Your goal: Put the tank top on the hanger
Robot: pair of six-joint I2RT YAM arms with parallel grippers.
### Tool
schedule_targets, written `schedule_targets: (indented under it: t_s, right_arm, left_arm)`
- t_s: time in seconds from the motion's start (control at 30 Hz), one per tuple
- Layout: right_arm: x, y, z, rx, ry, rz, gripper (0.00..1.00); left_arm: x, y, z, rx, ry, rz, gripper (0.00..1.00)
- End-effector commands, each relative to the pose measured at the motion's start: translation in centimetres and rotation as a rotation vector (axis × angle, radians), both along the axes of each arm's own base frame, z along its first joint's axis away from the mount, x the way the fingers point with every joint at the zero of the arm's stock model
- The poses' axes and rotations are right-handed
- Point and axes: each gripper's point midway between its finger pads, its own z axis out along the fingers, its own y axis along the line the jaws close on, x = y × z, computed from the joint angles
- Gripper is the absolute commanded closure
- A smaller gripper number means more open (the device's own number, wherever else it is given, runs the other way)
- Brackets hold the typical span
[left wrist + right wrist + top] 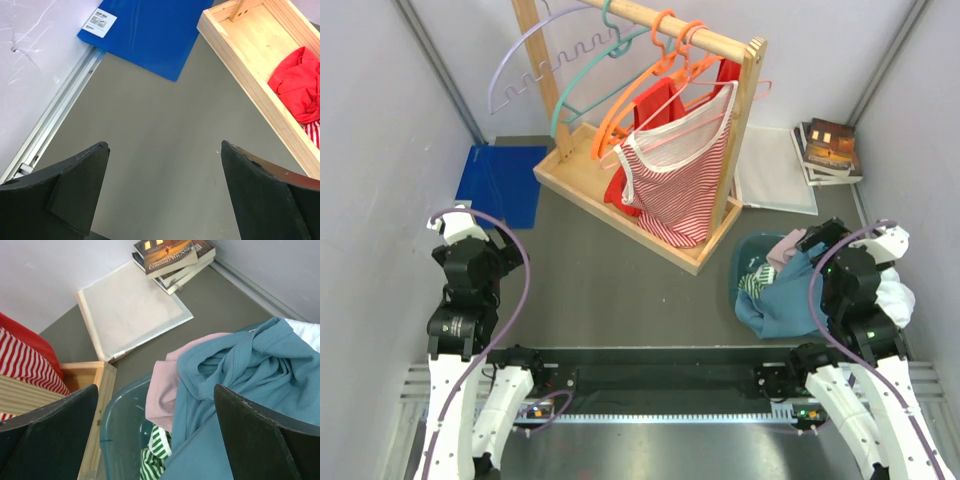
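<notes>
From above, tank top (pixel 782 300) heaped with other clothes in a teal basket (pixel 741 262) at 4 o'clock on the desk (pixel 620 290), spilling over the near rim. Right arm (pixel 855 285) poised directly over that heap, hiding part of the fabric. Left arm (pixel 465 275) at 8 o'clock, well apart from the tank top, which lies at 3 o'clock from it. Hanger (pixel 590 73) hooked on the rail of a wooden rack (pixel 620 205) at 12 o'clock, between a lilac notched hanger (pixel 515 65) at its 9 o'clock and orange hangers (pixel 655 75) at its 3 o'clock. Red-and-white striped top (pixel 682 185) hung on the rack's right part.

From the left wrist, left fingers (pixel 75 195) spread wide, only bare grey desk between them. Blue sheet (pixel 150 35) at 12 o'clock. Rack base at 2 o'clock, with a solid red top (pixel 300 85) bunched inside.

From the right wrist, right fingers (pixel 55 435) spread wide, gripping nothing. Tank top crumpled below, from the gap between the fingertips out to 3 o'clock and passing behind the right-hand finger; contact impossible to tell. Pink garment (pixel 162 390) just beside it at 9 o'clock, green-and-white striped cloth (pixel 152 460) at 6 o'clock. Stack of books (pixel 170 257) at 12 o'clock, beside a pale mat (pixel 130 310).
</notes>
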Motion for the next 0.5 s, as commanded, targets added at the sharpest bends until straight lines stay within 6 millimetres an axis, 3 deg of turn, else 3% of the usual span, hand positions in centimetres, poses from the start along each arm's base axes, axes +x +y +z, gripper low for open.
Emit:
schedule_targets:
  t_s: [0.0,0.17,0.33,0.43,0.47]
  right_arm:
    - [-0.1,-0.6,0.0,-0.025,0.018,-0.03,0.0]
    - [0.0,-0.7,-0.1,-0.035,0.015,-0.034,0.0]
    - [1.5,0.6,0.9,-0.099,0.012,0.064,0.0]
    - [2.6,1.0,0.5,-0.14,0.089,0.093,0.0]
    - [3.4,1.2,-0.6,-0.163,0.158,0.106,0.0]
  left_arm:
    - [-0.2,0.8,1.2,0.016,-0.021,0.043,0.01]
    - [-0.1,0.9,1.1,0.016,-0.027,0.049,0.01]
    - [0.0,1.6,0.7,0.018,-0.024,0.097,0.01]
    - [0.6,1.2,0.0,0.008,-0.004,0.083,0.01]
    - [0.9,0.8,-0.6,-0.005,0.008,0.061,0.01]
